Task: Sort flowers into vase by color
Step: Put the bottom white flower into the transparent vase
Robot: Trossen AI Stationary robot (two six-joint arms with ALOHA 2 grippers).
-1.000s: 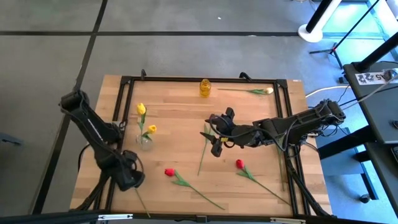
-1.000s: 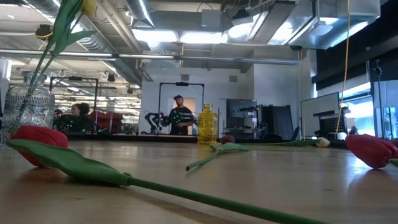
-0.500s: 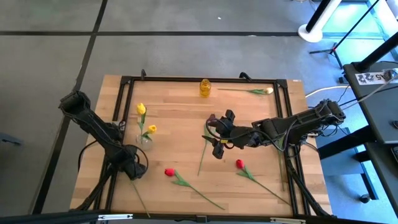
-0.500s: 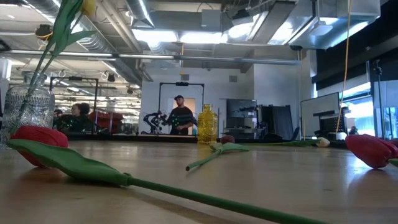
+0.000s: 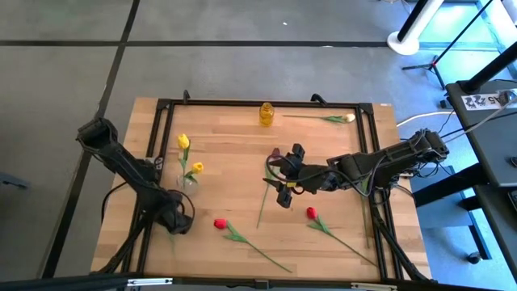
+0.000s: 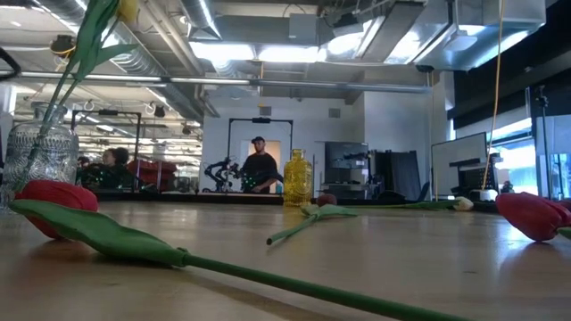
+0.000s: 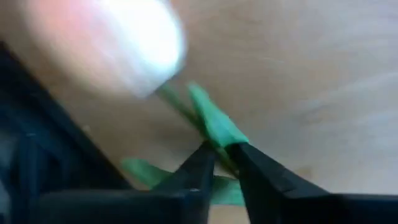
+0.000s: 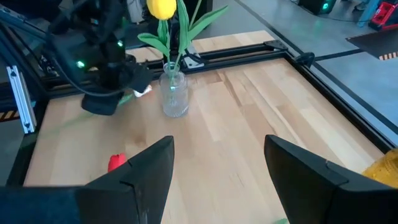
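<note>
My left gripper [image 5: 175,221] is near the table's front left and is closing on a tulip stem. Its pale cream-peach head [image 7: 112,43] is blurred just past the fingers and also shows in the right wrist view [image 8: 142,91]. My right gripper [image 5: 284,178] hangs open and empty over the table's middle, above a dark-headed tulip [image 5: 265,194] lying flat. A clear glass vase [image 5: 187,183] holds two yellow tulips [image 5: 183,142]. A yellow vase [image 5: 266,114] stands at the far edge. Two red tulips [image 5: 220,223] [image 5: 311,212] lie near the front. A cream tulip [image 5: 348,118] lies at the far right. My left gripper has the green stem [image 7: 219,142] between its two fingertips [image 7: 202,163], a short way below the head and beside a leaf. The fingers lie across the stem. The head juts out beyond the fingers, and the rest of the stem trails behind [image 8: 81,117].
A black metal frame [image 5: 161,129] runs along the table's left, far and right edges. Bare wood lies between the two vases and at the front middle. In the low view a red tulip [image 6: 53,203] and its stem lie close to the camera. People stand in the room beyond.
My left gripper has come down to the table and is closing on the cream-peach tulip. The tulip's stem no longer shows by the table's front edge.
</note>
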